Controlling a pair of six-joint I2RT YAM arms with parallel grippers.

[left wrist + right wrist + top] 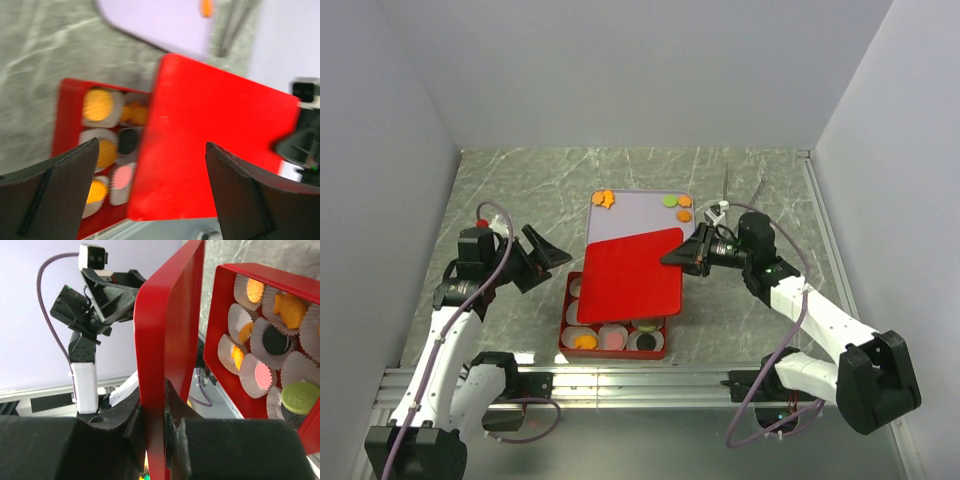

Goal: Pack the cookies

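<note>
L gripper: jaws wide, empty, left of lid.
R gripper: clamps lid's right edge (lid aslant over box).
Cookies: some in red box, near; rest on tray, far.

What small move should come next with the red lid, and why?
Probably the right gripper, gripping the red lid by its edge, should swing it square over the red box before lowering. The lid lies skewed, leaving the near row of cookies uncovered, and the left gripper stands open, apart.
</note>
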